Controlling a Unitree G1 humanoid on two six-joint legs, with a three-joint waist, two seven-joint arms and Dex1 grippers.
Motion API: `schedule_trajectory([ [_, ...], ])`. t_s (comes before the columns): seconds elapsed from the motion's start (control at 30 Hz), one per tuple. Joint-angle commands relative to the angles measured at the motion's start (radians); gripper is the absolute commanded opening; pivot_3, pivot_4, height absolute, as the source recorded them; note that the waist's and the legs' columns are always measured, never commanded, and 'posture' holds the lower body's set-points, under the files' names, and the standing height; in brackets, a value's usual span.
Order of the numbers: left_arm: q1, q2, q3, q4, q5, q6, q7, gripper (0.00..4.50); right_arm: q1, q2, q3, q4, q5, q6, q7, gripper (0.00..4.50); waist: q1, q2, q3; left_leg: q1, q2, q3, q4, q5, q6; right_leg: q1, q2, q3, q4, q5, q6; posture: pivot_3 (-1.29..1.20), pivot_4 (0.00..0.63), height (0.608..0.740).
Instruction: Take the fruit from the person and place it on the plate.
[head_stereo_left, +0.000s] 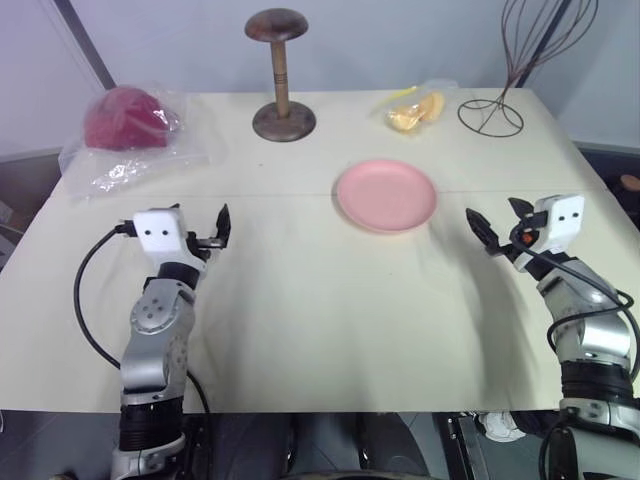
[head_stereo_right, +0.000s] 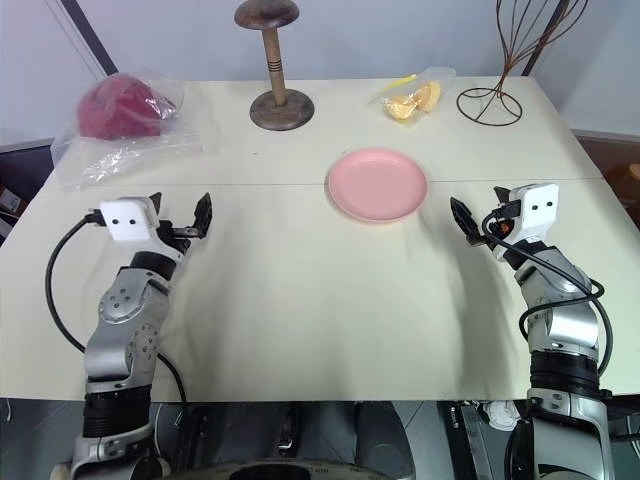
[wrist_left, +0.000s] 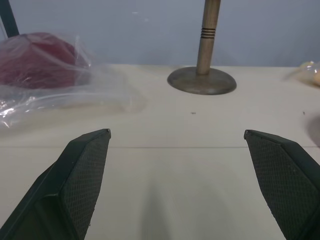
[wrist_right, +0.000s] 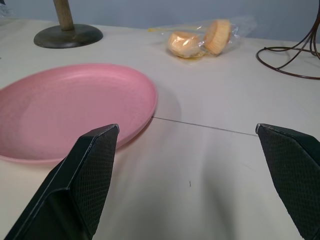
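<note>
Plate: the pink plate (head_stereo_left: 386, 195) lies flat on the cream table (head_stereo_left: 300, 330), a little right of the middle and nearer the far half; being round, it has no long axis and points no way in particular, and nothing lies on it.
Left gripper: the left gripper (head_stereo_left: 208, 230) hovers above the near-left part of the table, its two black fingers spread wide with nothing between them, aimed toward the far edge.
Right gripper: the right gripper (head_stereo_left: 498, 222) hangs just beside the plate's right rim, apart from it, fingers wide apart and empty, aimed leftward and away toward the plate.
Wooden stand: a dark wooden stand (head_stereo_left: 281, 72) with a round foot and a mushroom-shaped top stands upright at the far edge, behind the plate and to its left.
Bag of pieces: a clear bag of pale orange pieces (head_stereo_left: 416, 110) lies at the far right, between the stand and a wire frame (head_stereo_left: 520, 60).
Red item: a dark red lump in clear plastic (head_stereo_left: 128, 122) lies at the far-left corner.
</note>
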Motion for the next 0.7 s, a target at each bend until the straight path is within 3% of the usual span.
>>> schedule_trajectory([
  [0.03,-0.015,-0.007,0.006,-0.025,-0.020,-0.017,-0.008,4.47,-0.016,0.003,-0.018,0.002,0.003,-0.026,-0.002,4.50,0.000,0.000,0.000,0.000,0.000,0.000,0.000,0.000,0.000,0.000,0.000,0.000,0.000,0.000,0.000,0.00,0.150,0.740],
  [0.7,0.004,-0.010,-0.001,0.009,0.000,-0.067,-0.017,4.47,-0.019,0.003,-0.024,0.047,0.001,-0.066,-0.017,4.50,0.000,0.000,0.000,0.000,0.000,0.000,0.000,0.000,0.000,0.000,0.000,0.000,0.000,0.000,0.000,0.00,0.150,0.740],
])
